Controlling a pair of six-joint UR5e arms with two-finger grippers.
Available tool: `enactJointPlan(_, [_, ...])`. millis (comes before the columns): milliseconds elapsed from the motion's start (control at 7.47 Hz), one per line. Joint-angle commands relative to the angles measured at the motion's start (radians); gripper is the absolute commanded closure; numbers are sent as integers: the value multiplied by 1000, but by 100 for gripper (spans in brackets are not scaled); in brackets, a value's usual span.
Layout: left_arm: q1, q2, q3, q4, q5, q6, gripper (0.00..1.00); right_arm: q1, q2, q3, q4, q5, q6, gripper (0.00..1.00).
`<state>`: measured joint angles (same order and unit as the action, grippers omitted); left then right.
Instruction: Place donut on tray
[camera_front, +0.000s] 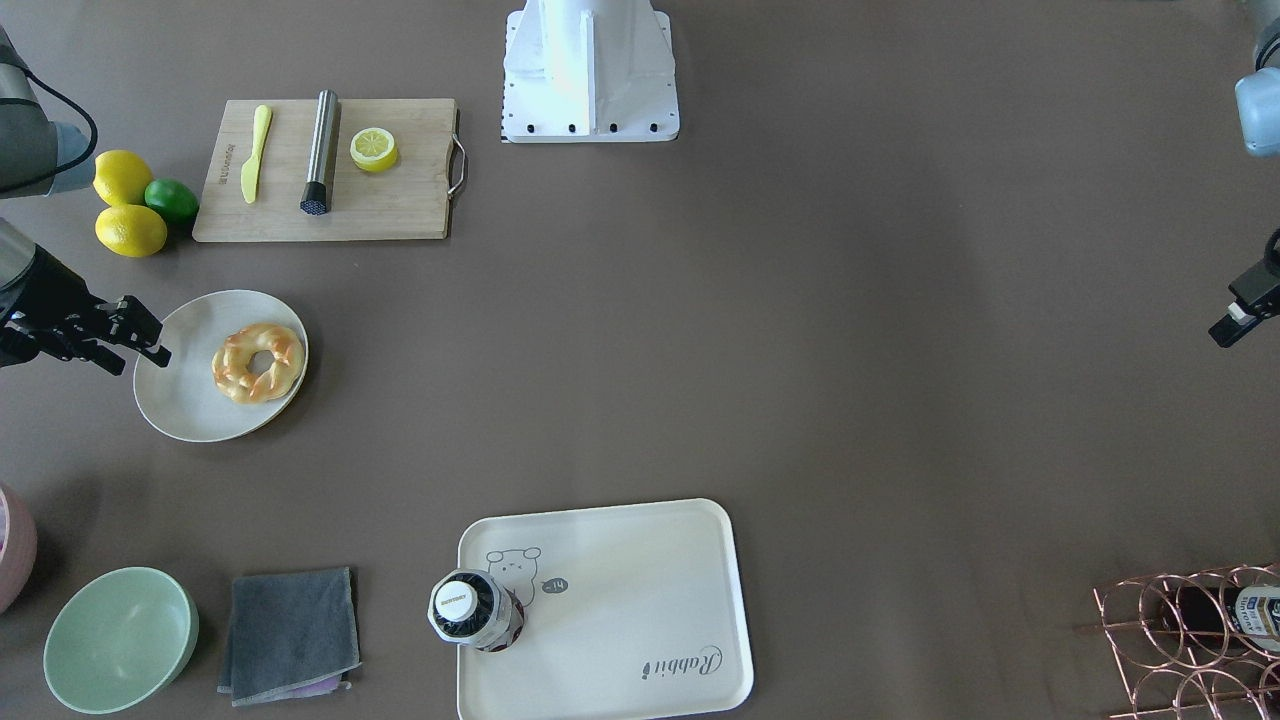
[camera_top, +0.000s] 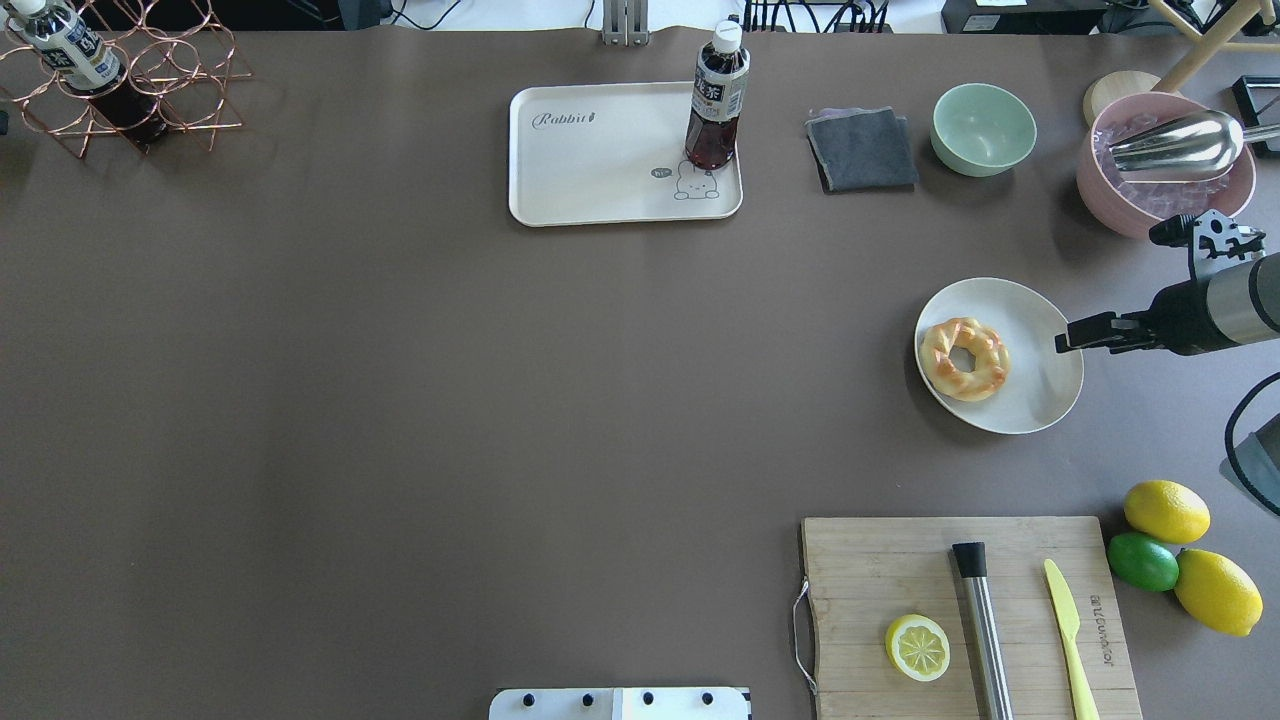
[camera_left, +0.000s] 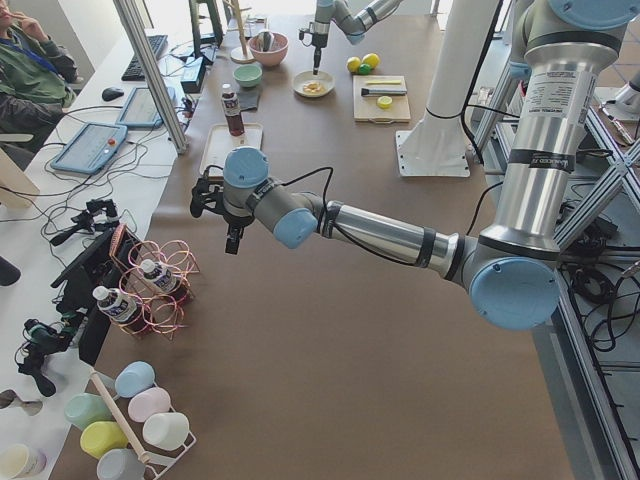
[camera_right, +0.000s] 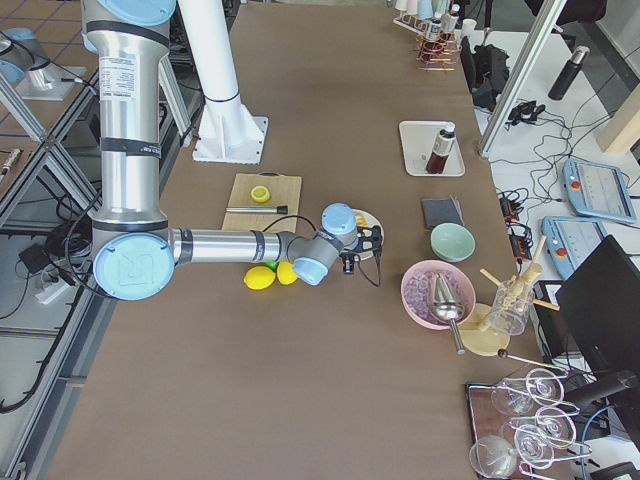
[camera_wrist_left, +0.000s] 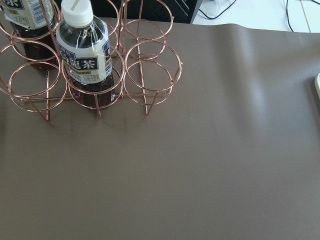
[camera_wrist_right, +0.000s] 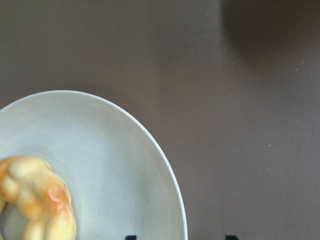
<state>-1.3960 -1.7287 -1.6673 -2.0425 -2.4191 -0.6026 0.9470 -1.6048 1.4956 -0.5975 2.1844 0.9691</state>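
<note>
The donut is a twisted golden ring lying on a round off-white plate; it also shows in the overhead view and in the right wrist view. My right gripper is open and empty, hovering over the plate's outer rim, beside the donut and apart from it. The cream tray with the bear drawing lies far off across the table, with a tea bottle standing on its corner. My left gripper sits at the table's other end near a wire rack; I cannot tell if it is open or shut.
A cutting board holds a lemon half, a steel muddler and a yellow knife. Lemons and a lime lie beside it. A green bowl, a grey cloth, a pink bowl and the copper bottle rack stand around.
</note>
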Motion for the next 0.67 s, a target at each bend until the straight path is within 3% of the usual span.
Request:
enactJointPlan(0, [0,8,-3,-1,0,0,1,-17,-3,2,5,-18,6,49])
enactJointPlan(268, [0,9,-11,-1,0,0,1,-16,-10,12,5,-18,13,100])
enactJointPlan(535, [0,9,-12,-1,-2,0,1,-14,-32,67,5,-5,13,100])
